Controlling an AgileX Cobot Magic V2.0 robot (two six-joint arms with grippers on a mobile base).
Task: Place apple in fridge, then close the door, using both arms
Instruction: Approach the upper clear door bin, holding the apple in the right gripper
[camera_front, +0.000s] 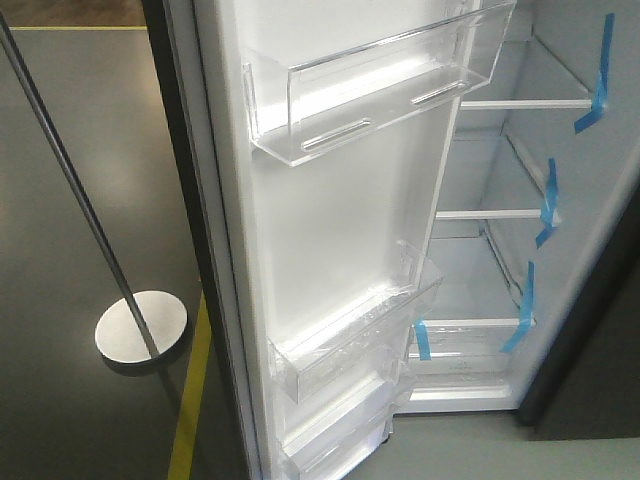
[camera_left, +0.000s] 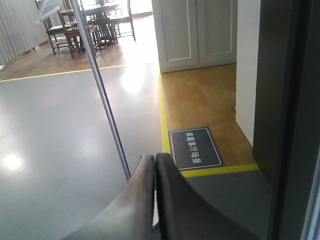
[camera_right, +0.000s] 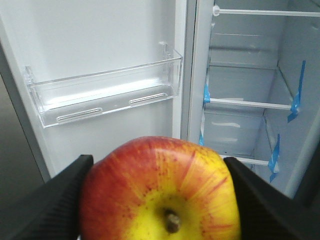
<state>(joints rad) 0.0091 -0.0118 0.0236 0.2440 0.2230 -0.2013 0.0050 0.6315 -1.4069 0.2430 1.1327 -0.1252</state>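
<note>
A red apple (camera_right: 160, 192) with a yellow patch round its stem fills the bottom of the right wrist view, clamped between the black fingers (camera_right: 55, 200) of my right gripper (camera_right: 159, 200). Ahead of it the fridge (camera_right: 250, 90) stands open, white inside, with glass shelves and blue tape strips (camera_right: 299, 92). Its door (camera_right: 100, 60) is swung wide to the left, with clear plastic bins (camera_right: 105, 95) on its white inner face. In the front view the door (camera_front: 330, 220) and fridge interior (camera_front: 500, 250) show, but neither gripper. My left gripper (camera_left: 155, 162) is shut and empty, hanging over the grey floor.
A thin metal pole (camera_front: 70, 180) on a round base (camera_front: 141, 328) stands left of the door. Yellow floor tape (camera_front: 190, 400) runs beside it. The left wrist view shows a dark floor sign (camera_left: 195, 148), white panelled room doors (camera_left: 197, 32), and chairs and a table (camera_left: 85, 22) far back.
</note>
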